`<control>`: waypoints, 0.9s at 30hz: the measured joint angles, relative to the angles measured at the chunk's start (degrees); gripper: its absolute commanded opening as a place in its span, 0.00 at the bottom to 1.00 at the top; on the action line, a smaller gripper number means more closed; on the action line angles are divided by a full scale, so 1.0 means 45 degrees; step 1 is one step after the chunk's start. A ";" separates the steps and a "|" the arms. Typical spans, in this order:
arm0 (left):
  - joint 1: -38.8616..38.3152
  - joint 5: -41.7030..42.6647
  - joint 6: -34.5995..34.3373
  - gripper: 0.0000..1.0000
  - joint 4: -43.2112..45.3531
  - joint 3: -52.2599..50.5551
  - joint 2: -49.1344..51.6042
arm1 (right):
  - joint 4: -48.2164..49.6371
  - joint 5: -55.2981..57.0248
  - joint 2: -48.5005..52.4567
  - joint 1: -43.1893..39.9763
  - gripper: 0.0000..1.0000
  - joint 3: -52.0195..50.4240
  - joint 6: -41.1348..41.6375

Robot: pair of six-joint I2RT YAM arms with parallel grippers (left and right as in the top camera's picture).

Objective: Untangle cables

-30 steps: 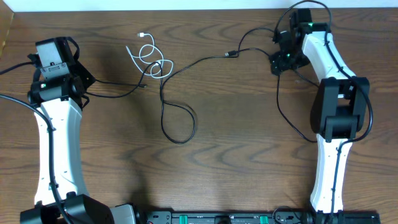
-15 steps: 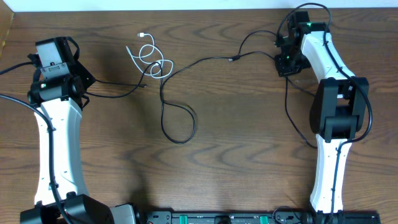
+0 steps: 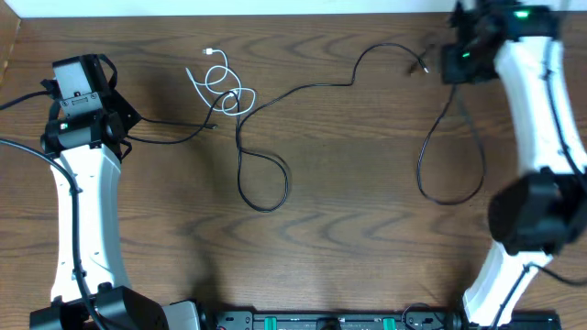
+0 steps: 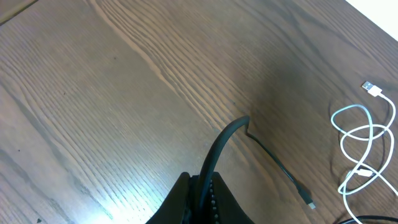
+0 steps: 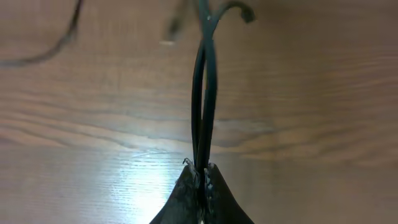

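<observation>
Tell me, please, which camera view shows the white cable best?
The overhead view: the whole white cable lies looped there, crossing the black cable. The left wrist view cuts it off at its right edge. The right wrist view shows none of it.

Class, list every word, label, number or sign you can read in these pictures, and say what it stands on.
No text reads clearly anywhere.
On the white sticker on the left arm: marks too small to read.
On the black cable, white cable and table: no writing visible.
</observation>
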 measured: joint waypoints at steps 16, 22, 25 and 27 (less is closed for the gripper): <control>0.0000 0.0000 -0.0005 0.08 0.0282 0.0000 0.0000 | 0.0656 -0.0010 -0.0733 -0.5518 0.01 0.0000 0.0787; 0.0000 0.0073 -0.0005 0.09 0.0311 0.0000 0.0000 | 0.2934 0.0005 -0.0733 -0.6994 0.01 0.0000 0.0753; 0.0000 0.0151 -0.0005 0.09 0.0321 0.0000 0.0000 | 0.3925 0.0321 -0.0733 -0.7305 0.01 0.0000 0.0447; 0.0000 0.0185 -0.0005 0.09 0.0325 0.0000 0.0000 | 0.4240 0.0821 -0.0733 -0.7310 0.01 0.0000 0.0078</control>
